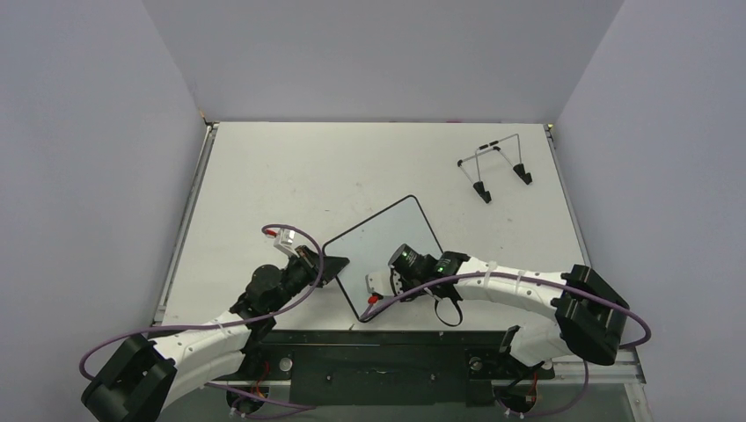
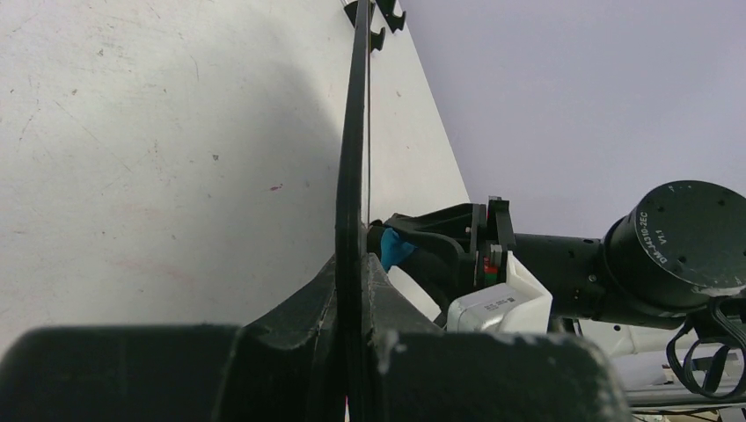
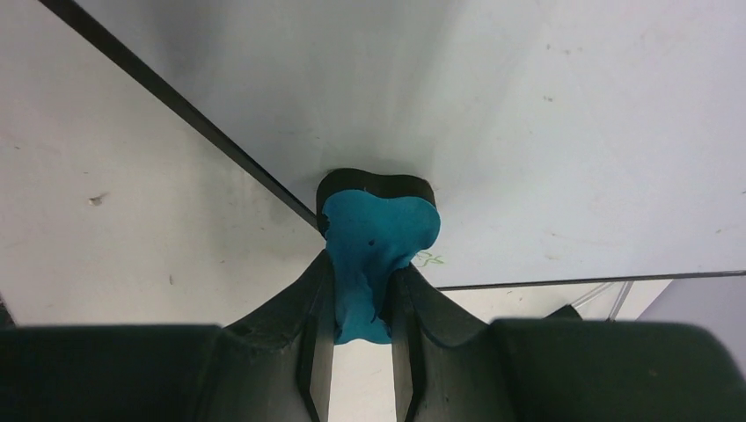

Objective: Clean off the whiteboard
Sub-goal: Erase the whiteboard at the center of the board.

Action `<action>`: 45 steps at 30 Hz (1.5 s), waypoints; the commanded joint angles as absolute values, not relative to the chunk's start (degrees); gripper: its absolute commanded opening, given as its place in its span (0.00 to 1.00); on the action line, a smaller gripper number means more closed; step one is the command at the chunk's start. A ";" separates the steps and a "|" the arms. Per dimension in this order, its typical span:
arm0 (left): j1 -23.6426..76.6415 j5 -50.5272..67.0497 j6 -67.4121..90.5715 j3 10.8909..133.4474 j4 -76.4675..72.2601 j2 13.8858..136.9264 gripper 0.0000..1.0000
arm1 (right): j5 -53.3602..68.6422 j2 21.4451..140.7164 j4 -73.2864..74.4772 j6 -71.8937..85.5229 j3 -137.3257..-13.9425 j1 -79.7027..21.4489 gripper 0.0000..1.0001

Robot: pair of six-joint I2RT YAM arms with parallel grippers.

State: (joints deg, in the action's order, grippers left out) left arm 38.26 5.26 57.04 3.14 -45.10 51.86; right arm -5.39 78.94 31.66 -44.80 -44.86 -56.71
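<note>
The left pincer is shut tight on the thin black rim of the whiteboard. Its two dark fingers press the rim from both sides. In the left wrist view the board shows edge on, as a thin black line going up the picture.

The right pincer is clamped on a small blue eraser. The narrow end of the eraser sits between the fingers and the wide end sticks out in front. That wide end has a black pad on it, and the pad touches the white face of the board, close to where two of its black sides meet. A tiny green scribble is on the board just beside the eraser. The rest of the face looks white and clean.

From above, the board sits near the front of the table, turned so that one corner points at the arms. The left pincer holds its left corner. The right pincer is over the near part of the board, between the two arms. The board does not lie flat on the table but is lifted on the left pincer's side.

Far back on the right side of the table is a thin wire stand with black feet. It is well apart from the board.
</note>
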 commanded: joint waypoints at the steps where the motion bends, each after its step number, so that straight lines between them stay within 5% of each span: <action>1: 38.54 7.27 58.59 5.12 -52.34 49.26 0.00 | -5.33 79.55 29.74 -44.75 -44.90 -57.96 0.00; 6: 38.58 7.04 58.13 5.20 -51.90 48.97 0.00 | -9.21 80.82 28.23 -44.34 -44.34 -52.91 0.00; 14: 38.58 7.43 58.48 4.76 -53.48 49.83 0.00 | -6.77 81.00 31.24 -46.54 -44.09 -59.90 0.00; 20: 38.53 7.13 58.39 4.47 -52.92 48.85 0.00 | -14.98 79.77 24.90 -41.61 -45.04 -50.29 0.00; 27: 38.56 7.39 58.27 4.42 -53.52 50.00 0.00 | -1.20 70.95 27.86 -39.65 -45.98 -43.14 0.00; 45: 38.55 6.82 57.00 5.38 -50.16 48.60 0.00 | -7.10 76.58 31.91 -46.26 -42.90 -53.66 0.00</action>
State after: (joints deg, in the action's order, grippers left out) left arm 38.46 6.33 56.53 3.14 -43.48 50.39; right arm -2.20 77.25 33.98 -47.35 -43.99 -54.83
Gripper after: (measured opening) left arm 0.029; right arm 0.200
